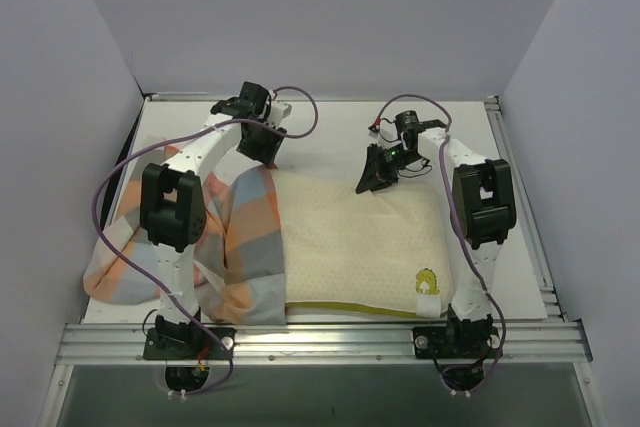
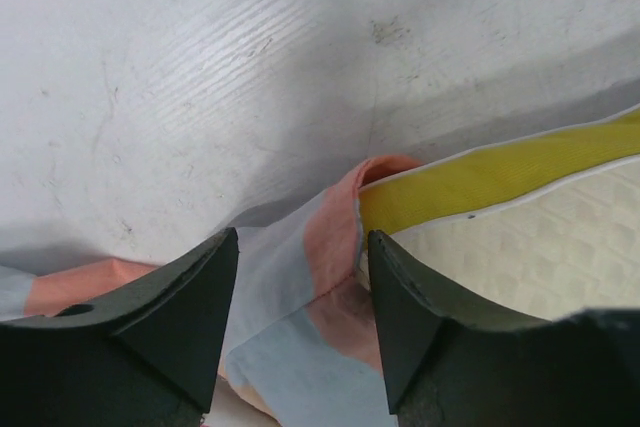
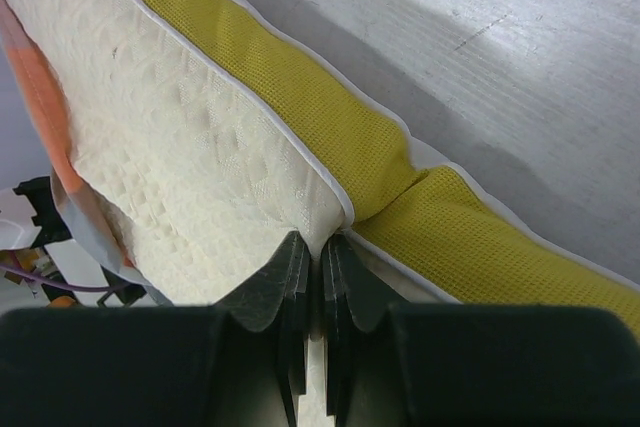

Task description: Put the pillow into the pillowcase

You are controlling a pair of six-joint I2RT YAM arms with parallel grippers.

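The cream-white pillow (image 1: 360, 242) lies on the table, its left end inside the checked pillowcase (image 1: 250, 247). A yellow figure and white tag sit near its front right corner. My left gripper (image 1: 268, 157) is open over the pillowcase's far edge; in the left wrist view the orange and blue cloth (image 2: 320, 287) lies between its fingers, beside the pillow's yellow side edge (image 2: 480, 182). My right gripper (image 1: 375, 182) is shut on the pillow's far edge; the right wrist view shows the pads pinching a fold of cream fabric (image 3: 322, 232) next to the yellow side (image 3: 400, 177).
The rest of the pillowcase (image 1: 125, 267) trails left under the left arm, to the table's left edge. White walls enclose the table (image 1: 340, 127) on three sides. An aluminium rail (image 1: 320, 339) runs along the front.
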